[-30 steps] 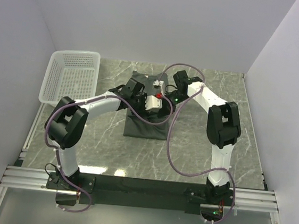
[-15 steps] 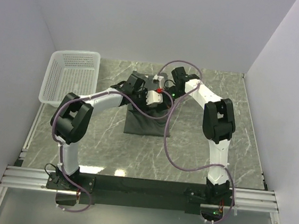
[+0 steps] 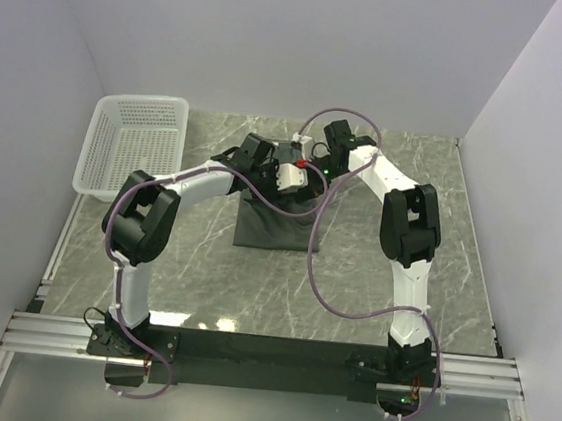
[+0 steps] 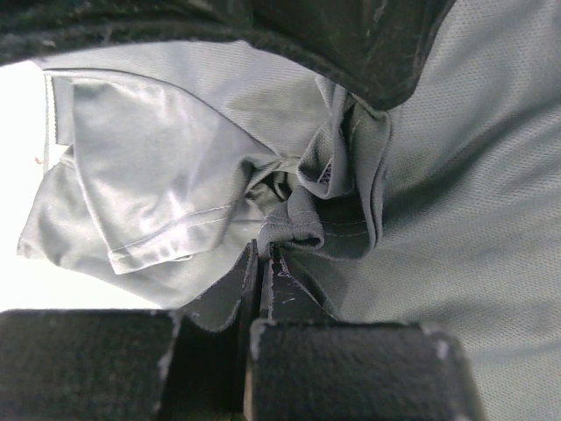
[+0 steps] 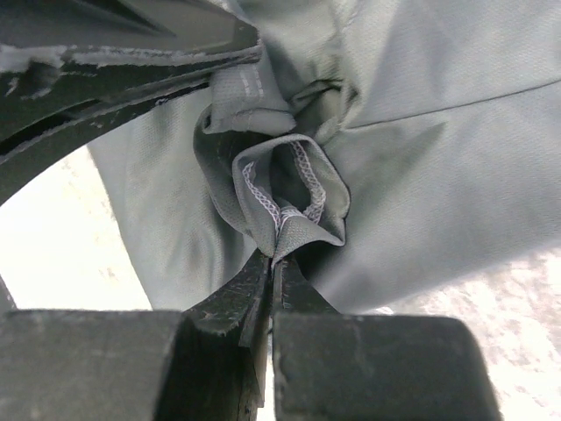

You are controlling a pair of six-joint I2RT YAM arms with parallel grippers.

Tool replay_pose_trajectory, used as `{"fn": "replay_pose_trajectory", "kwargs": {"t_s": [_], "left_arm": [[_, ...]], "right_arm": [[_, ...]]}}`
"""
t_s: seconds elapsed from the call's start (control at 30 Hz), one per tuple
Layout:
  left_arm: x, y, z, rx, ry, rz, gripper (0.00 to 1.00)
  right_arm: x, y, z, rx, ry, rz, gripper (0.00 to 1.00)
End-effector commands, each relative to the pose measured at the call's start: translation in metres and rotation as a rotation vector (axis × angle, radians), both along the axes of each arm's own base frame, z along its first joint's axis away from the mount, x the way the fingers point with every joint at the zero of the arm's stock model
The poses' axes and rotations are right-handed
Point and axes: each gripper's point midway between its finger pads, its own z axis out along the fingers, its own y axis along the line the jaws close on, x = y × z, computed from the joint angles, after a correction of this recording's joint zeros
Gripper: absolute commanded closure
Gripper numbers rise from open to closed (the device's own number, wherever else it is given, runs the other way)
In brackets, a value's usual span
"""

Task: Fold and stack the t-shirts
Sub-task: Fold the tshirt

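Note:
A dark charcoal-grey t-shirt lies partly folded in the middle of the marble table, its middle lifted. Both grippers meet over its middle. My left gripper is shut on a bunched fold of the shirt; in the left wrist view the jaws pinch the grey fabric, with a sleeve hanging to the left. My right gripper is shut on a gathered, stitched hem; in the right wrist view its tips clamp the cloth. The other gripper's dark finger crosses the top left of that view.
A white plastic mesh basket stands at the far left of the table against the wall. White walls close in the back and both sides. Purple cables loop from both arms over the table's middle.
Both grippers have moved toward the back wall, still holding the shirt. The shirt's near edge has slid a little farther from the arm bases.

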Motion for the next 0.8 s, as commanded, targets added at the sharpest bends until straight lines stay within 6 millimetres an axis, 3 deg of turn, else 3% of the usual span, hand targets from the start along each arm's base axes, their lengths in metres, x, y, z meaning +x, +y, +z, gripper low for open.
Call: {"fn": "replay_pose_trajectory", "kwargs": {"t_s": [0.0,0.17,0.23,0.33,0.37,0.4,0.47,0.5,0.57,0.7,0.77], "left_arm": [[0.019,-0.005,0.016,-0.026,-0.064,0.001,0.99],[0.023,-0.003,0.011,-0.009,-0.072,0.020,0.99],[0.029,-0.003,0.014,-0.013,-0.086,0.041,0.86],[0.039,-0.003,0.025,-0.029,-0.124,0.081,0.76],[0.041,-0.004,0.031,-0.037,-0.135,0.090,0.68],[0.043,-0.003,0.042,-0.056,-0.150,0.105,0.58],[0.047,-0.003,0.060,-0.073,-0.199,0.131,0.56],[0.047,0.001,0.073,-0.084,-0.224,0.152,0.49],[0.050,0.008,0.092,-0.095,-0.281,0.188,0.19],[0.034,0.023,0.134,-0.143,-0.340,0.233,0.19],[0.020,0.028,0.130,-0.169,-0.291,0.260,0.22]], "right_arm": [[0.023,0.000,0.009,0.005,-0.050,-0.043,1.00],[0.034,-0.001,0.007,-0.017,-0.059,-0.113,0.99],[0.038,0.000,0.009,-0.013,-0.064,-0.130,0.92],[0.044,-0.004,0.012,-0.024,-0.077,-0.186,0.81],[0.046,-0.005,0.013,-0.036,-0.081,-0.215,0.76],[0.048,-0.007,0.014,-0.038,-0.089,-0.230,0.55],[0.050,-0.010,0.020,-0.035,-0.103,-0.251,0.48],[0.054,-0.013,0.023,-0.041,-0.123,-0.271,0.45],[0.056,-0.018,0.031,-0.044,-0.141,-0.301,0.45],[0.064,-0.030,0.053,-0.030,-0.214,-0.346,0.45],[0.060,-0.034,0.065,-0.021,-0.242,-0.348,0.50]]}}
